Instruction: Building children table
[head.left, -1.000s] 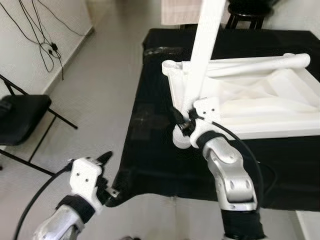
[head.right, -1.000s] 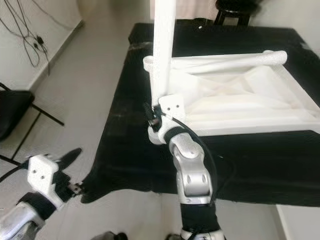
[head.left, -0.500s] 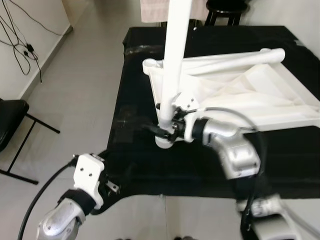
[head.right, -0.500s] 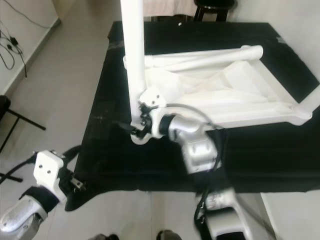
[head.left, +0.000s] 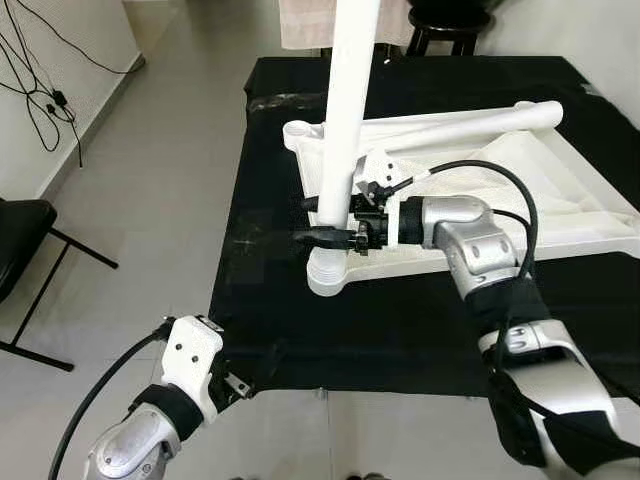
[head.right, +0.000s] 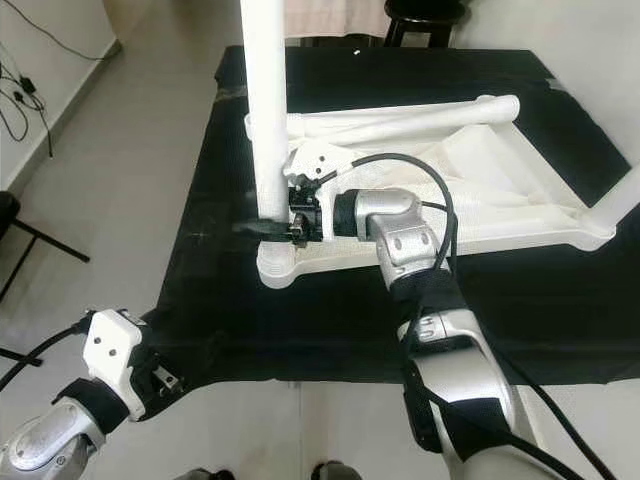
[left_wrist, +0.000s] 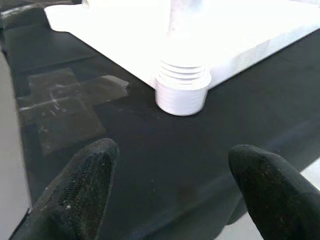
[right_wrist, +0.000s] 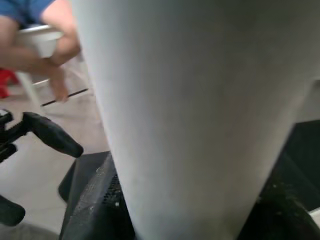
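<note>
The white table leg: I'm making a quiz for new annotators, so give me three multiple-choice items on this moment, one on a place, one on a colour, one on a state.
1. Where does the upright white table leg stand?
A. In the near-left corner socket of the upturned white tabletop
B. Flat on the floor
C. On the black chair

2. What colour is the cloth under the tabletop?
A. Red
B. Black
C. Striped yellow

3. What is the right hand doing?
A. Hanging by the robot's side
B. Resting flat on the cloth
C. Closed around the leg low down

Answers: 1 A, the leg rises from the threaded corner socket. 2 B, the cloth is black in both eye views. 3 C, its black fingers lie on either side of the leg, while the left hand waits open at the cloth's edge.
</note>
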